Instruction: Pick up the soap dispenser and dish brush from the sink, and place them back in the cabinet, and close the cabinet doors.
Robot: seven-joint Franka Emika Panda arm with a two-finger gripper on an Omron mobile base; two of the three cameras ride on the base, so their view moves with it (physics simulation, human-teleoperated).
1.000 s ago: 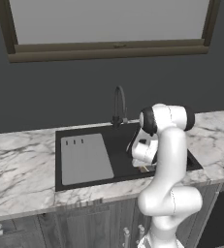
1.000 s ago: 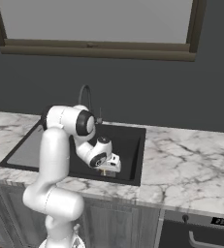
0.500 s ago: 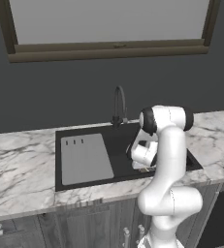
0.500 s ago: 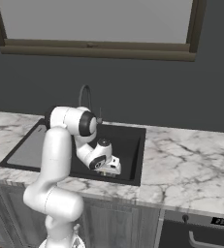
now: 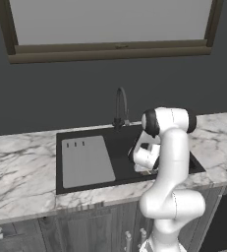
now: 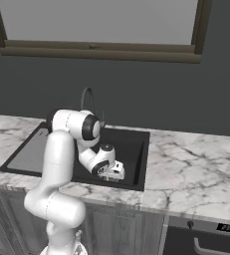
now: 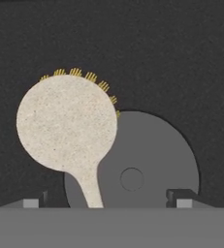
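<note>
The dish brush (image 7: 67, 126) lies flat on the black floor of the sink (image 5: 120, 142), its round pale head partly over the grey drain disc (image 7: 152, 155). Yellow bristles peek out past the head's far rim. Its short light handle runs back between my fingertips. My gripper (image 7: 107, 202) is low inside the basin and open, one fingertip far to each side of the handle, touching nothing. In the base views the hand (image 5: 145, 160) (image 6: 110, 170) hangs near the basin's front right. The soap dispenser, the cabinet and the cabinet doors are out of the hand camera's view.
A grey drainboard insert (image 5: 85, 160) fills the sink's left half. The dark curved faucet (image 5: 121, 106) (image 6: 88, 97) rises behind the basin. Marble counter (image 5: 21, 167) (image 6: 196, 169) flanks both sides, under a framed window (image 5: 110, 24). Low cabinet fronts stand under the counter.
The hand has sunk slightly toward the sink floor and the fingers have come in a touch. Nothing else has moved.
</note>
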